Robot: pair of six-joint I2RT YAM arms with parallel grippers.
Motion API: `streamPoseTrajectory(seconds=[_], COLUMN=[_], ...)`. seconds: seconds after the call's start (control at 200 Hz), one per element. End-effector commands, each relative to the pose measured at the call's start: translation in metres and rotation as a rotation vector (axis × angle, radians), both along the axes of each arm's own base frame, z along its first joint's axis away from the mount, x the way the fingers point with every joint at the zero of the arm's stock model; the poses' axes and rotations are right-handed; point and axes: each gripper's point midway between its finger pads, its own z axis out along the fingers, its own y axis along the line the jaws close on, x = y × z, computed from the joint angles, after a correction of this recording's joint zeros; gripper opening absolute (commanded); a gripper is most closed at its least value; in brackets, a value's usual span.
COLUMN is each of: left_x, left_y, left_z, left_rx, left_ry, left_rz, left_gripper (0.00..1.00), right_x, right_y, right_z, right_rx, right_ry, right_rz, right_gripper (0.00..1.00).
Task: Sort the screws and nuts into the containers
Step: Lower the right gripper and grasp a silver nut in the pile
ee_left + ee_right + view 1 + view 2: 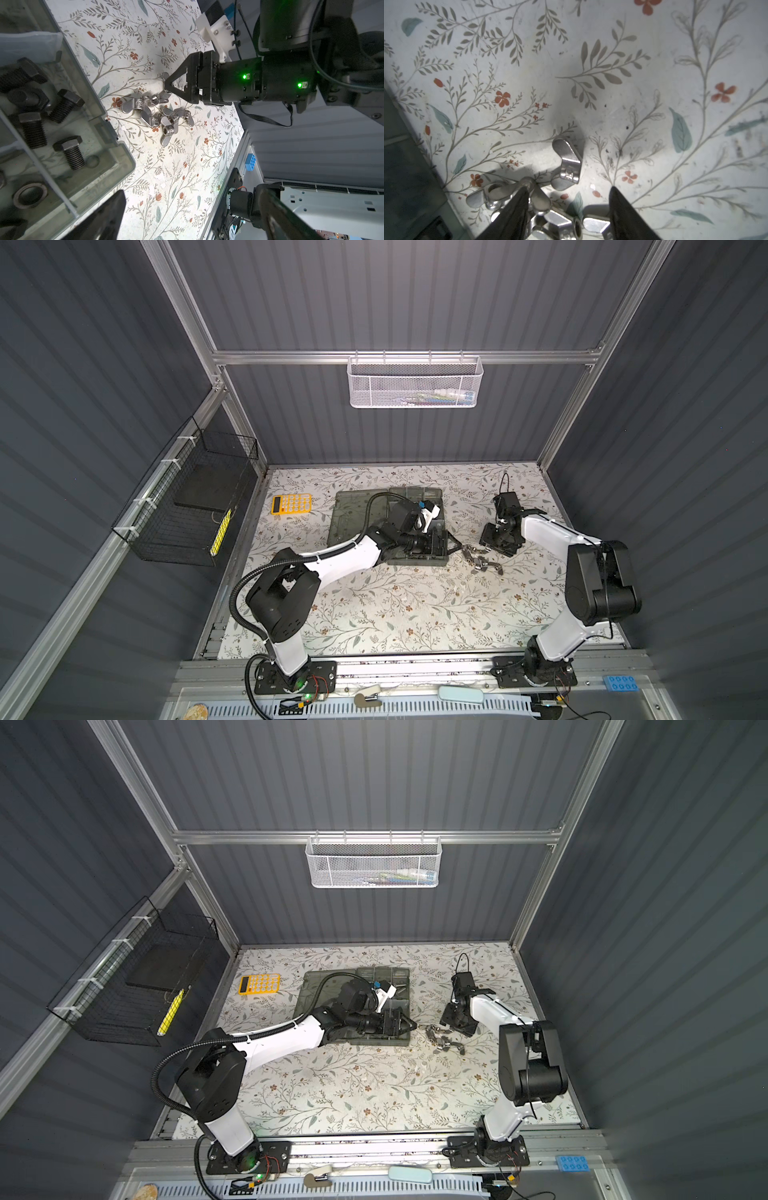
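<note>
Left wrist view, and here we go: the right fingers [167, 86] are down on the edge of the pile of shiny silver wing nuts [158, 113], which lies loose on the floral-patterned bench [170, 178]. In the right wrist view we see them standing about half apart. One tip touches the wing of a nut, the other sits over bare bench, and a single wing nut [568, 164] lies just ahead of the gap. Nothing is clamped.

We read this as straddling one piece to pinch it. Those flat wings offer a thin edge to grip, but the nuts overlap, so a neighbour could drag along.

The left fingers [454, 547] hang spread wide and empty on the far side of the pile from the right fingers, at the corner of the translucent grey-green plastic organiser case [124, 153]. In the cell right beside them, black hex-head screws [71, 152] lie together, and the next cell holds a dark metal ring [29, 195].

We judge the screws sorted and the silver nuts the job left. The left arm is probably parked there to stay clear yet close to the cells.
</note>
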Motion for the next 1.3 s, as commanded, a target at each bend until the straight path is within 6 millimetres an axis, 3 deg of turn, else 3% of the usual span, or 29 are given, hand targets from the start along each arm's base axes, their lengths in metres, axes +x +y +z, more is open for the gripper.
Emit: streamPoseTrajectory(seconds=[0.0, 0.27, 0.57, 0.971, 1.291], left_x=[0.002, 0.002, 0.002, 0.003, 0.005], left_y=[-0.008, -0.009, -0.008, -0.005, -0.004], left_z=[0.008, 0.006, 0.006, 0.009, 0.013], left_rx=[-0.016, -0.012, 0.005, 0.014, 0.022], left_ry=[-0.021, -0.022, -0.032, -0.04, -0.051], left_rz=[-0.021, -0.025, -0.033, -0.022, -0.017], left_gripper=[1.0, 1.0, 1.0, 1.0, 1.0], right_x=[0.0, 0.002, 0.004, 0.007, 0.01], right_y=[-0.004, -0.003, -0.003, 0.002, 0.006], right_z=[-0.005, -0.02, -0.025, -0.012, 0.012], right_rx=[-0.024, -0.029, -0.04, -0.008, 0.02], right_ry=[0.032, 0.068, 0.08, 0.042, -0.013], right_rz=[0.009, 0.017, 0.027, 0.042, 0.05], right_gripper=[0.55, 0.42, 0.17, 0.12, 0.11])
